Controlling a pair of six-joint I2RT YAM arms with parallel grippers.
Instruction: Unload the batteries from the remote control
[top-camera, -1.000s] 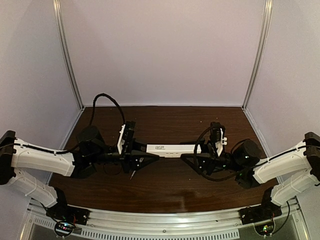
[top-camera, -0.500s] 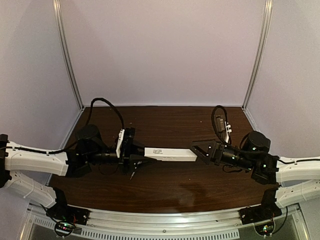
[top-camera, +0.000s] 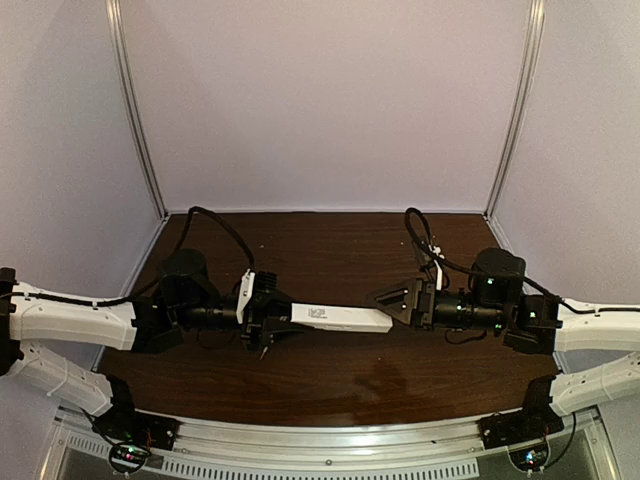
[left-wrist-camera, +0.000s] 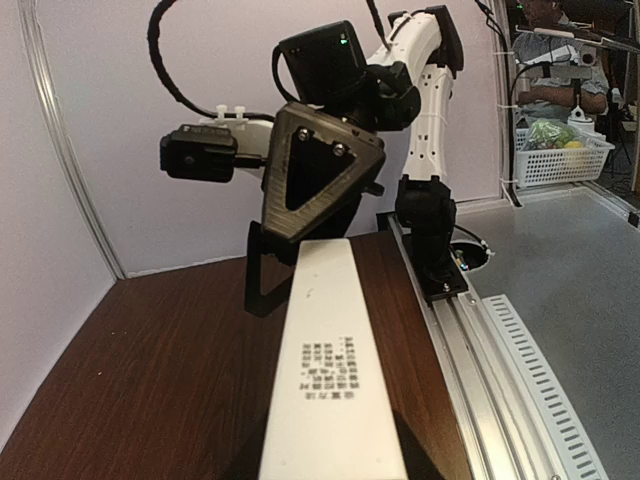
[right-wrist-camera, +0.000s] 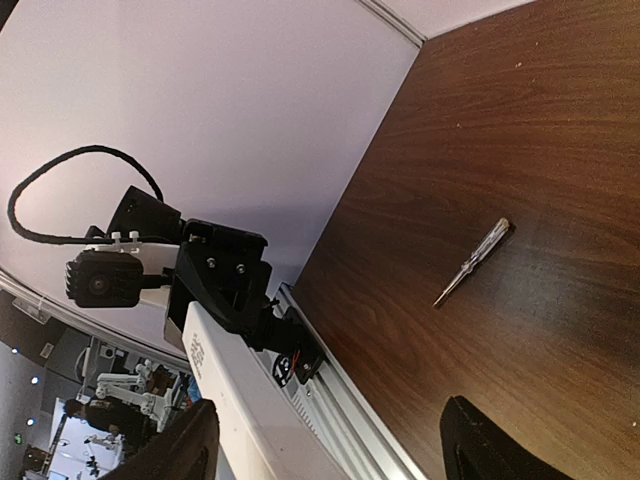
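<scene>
My left gripper (top-camera: 268, 320) is squeezed on one end of the remote control (top-camera: 345, 318) (its long way points straight across), and my right gripper (top-camera: 392, 305), fingers (right-wrist-camera: 190, 445) wide apart, is right at the free end.

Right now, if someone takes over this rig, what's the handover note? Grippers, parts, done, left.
Left gripper: shut on one end of the remote control, holding it above the table.
Right gripper: open, at the remote's free end, not clamped on it.
Screwdriver: lying loose on the table.
Batteries: none in view; the remote's visible face looks closed.
Done: remote picked up and offered to the right arm.
Left: open the cover and take the batteries out.
</scene>
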